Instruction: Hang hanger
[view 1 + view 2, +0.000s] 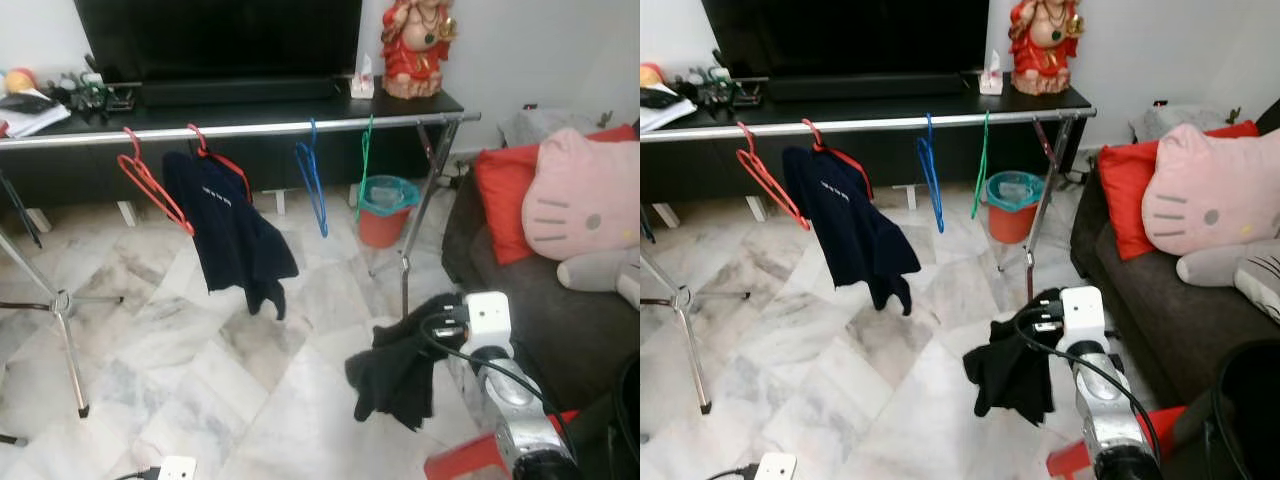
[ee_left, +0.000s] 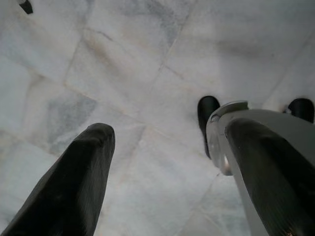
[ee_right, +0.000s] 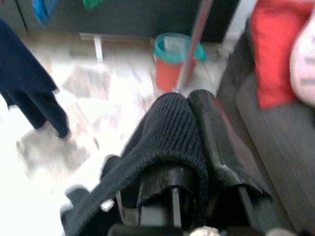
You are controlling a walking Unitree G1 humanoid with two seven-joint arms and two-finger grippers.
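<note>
A silver clothes rail (image 1: 240, 129) across the room, on angled metal legs, in front of a long black TV cabinet (image 1: 300, 108). On the rail, from its left end: an empty red hanger (image 1: 150, 185), a second red hanger carrying a dark navy garment (image 1: 228, 235), an empty blue hanger (image 1: 313, 180), an empty green hanger (image 1: 366, 160). On the navy garment, a short line of pale print, too small to read. Behind the rail, on the cabinet, a dark television (image 1: 218, 38), a red seated figurine (image 1: 416, 45), a small tissue pack (image 1: 362, 80) just beside it, and clutter near the rail's left end. Under the rail's right end, on the marble floor (image 1: 150, 340), a red bin with a teal liner (image 1: 385, 208), just behind the rail's right leg (image 1: 422, 215). To the right of the rail, a dark sofa (image 1: 560, 320) with a red cushion (image 1: 505, 195) and a pink cat-face plush (image 1: 585, 195). Nearer than the rail, low at its right end, the right gripper (image 3: 189, 105) clenched on a black knitted garment (image 1: 400, 375), cloth draped over one finger and hanging loose below; in the right wrist view, the red bin and the rail's right leg straight beyond the fingertips. No hanger visible inside that black cloth. The white camera housing (image 1: 172, 468) on the left arm, well in front of the rail. Left gripper (image 2: 162, 162) idle, pointed down at bare marble, fingers spread apart and holding nothing.
</note>
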